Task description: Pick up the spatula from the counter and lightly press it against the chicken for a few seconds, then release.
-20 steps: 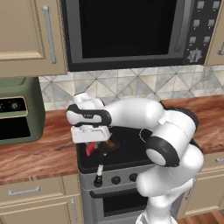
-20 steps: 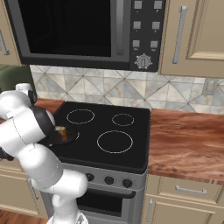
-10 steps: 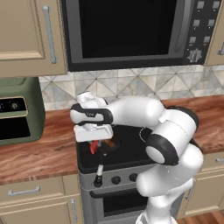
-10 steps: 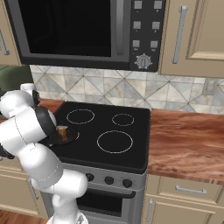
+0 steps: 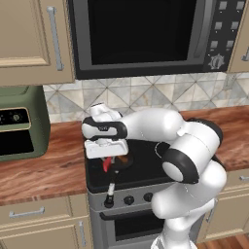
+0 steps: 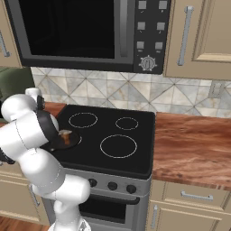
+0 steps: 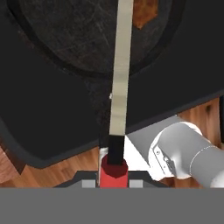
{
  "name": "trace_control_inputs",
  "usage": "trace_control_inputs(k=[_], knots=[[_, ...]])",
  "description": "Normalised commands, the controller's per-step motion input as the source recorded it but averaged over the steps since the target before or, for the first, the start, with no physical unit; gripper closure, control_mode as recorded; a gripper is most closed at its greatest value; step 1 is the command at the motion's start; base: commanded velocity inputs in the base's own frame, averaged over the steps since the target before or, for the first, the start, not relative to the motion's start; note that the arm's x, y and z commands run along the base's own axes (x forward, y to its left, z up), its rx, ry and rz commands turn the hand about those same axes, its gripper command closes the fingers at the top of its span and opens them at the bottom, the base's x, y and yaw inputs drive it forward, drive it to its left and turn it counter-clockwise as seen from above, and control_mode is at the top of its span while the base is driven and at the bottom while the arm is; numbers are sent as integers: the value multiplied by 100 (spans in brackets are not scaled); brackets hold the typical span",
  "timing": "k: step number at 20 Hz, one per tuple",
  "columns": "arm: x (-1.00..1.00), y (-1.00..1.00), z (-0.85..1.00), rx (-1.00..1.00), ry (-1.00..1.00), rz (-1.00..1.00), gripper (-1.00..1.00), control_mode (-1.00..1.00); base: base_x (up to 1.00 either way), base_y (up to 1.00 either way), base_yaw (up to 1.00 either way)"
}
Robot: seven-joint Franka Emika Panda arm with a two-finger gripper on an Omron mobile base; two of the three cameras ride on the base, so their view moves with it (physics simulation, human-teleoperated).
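Red end of long pale spatula (image 7: 119,87) pinched tight in closed claw (image 7: 113,176); runs ahead of claw across round dark pan (image 7: 65,39) toward brown chicken piece (image 7: 143,13). Left base view: claw (image 5: 108,161) over black stove (image 5: 146,168) front edge, chicken piece (image 5: 123,159) just beside.

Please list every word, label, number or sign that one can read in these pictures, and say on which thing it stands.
No text can be read anywhere.
Microwave keypad: plain grey buttons, no legible marks.
Microwave dial: small ticks around it, too small to read.
Green oven panel: any marks are too blurred to read.
Stove knobs: no marks can be made out.
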Motion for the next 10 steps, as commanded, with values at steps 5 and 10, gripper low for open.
trace_control_inputs(k=[5,10], knots=[[2,-1,-13,3,0,6,100,-100,0,0,0],[0,0,-13,3,0,5,100,-100,0,0,0]])
